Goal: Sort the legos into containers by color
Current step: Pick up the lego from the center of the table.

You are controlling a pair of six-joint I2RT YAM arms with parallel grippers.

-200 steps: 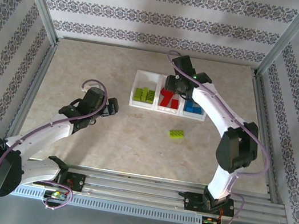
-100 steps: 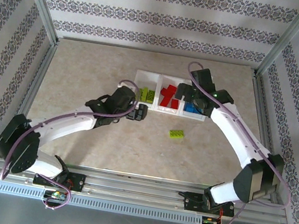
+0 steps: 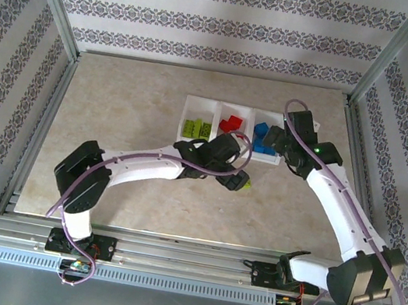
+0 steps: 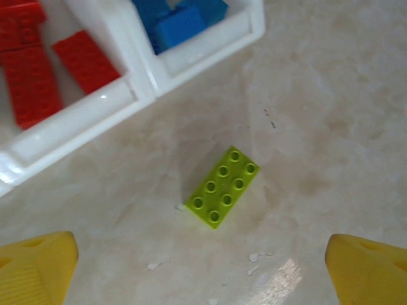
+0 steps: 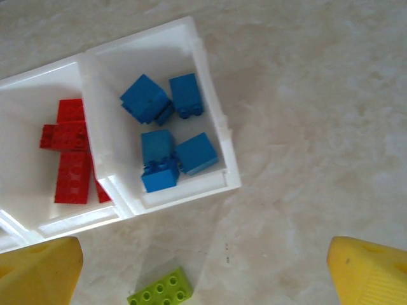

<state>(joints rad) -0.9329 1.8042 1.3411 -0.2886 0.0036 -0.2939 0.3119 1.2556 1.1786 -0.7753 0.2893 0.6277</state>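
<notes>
Lime brick (image 4: 222, 186) below left wrist, sorted green bricks (image 3: 196, 127) from above

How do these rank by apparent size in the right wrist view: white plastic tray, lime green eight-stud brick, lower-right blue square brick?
Largest: white plastic tray.
Then: lime green eight-stud brick.
Smallest: lower-right blue square brick.

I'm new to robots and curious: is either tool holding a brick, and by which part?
Nothing is held. The left tool hangs open above the loose lime green brick; the right tool is open and empty too.
</notes>
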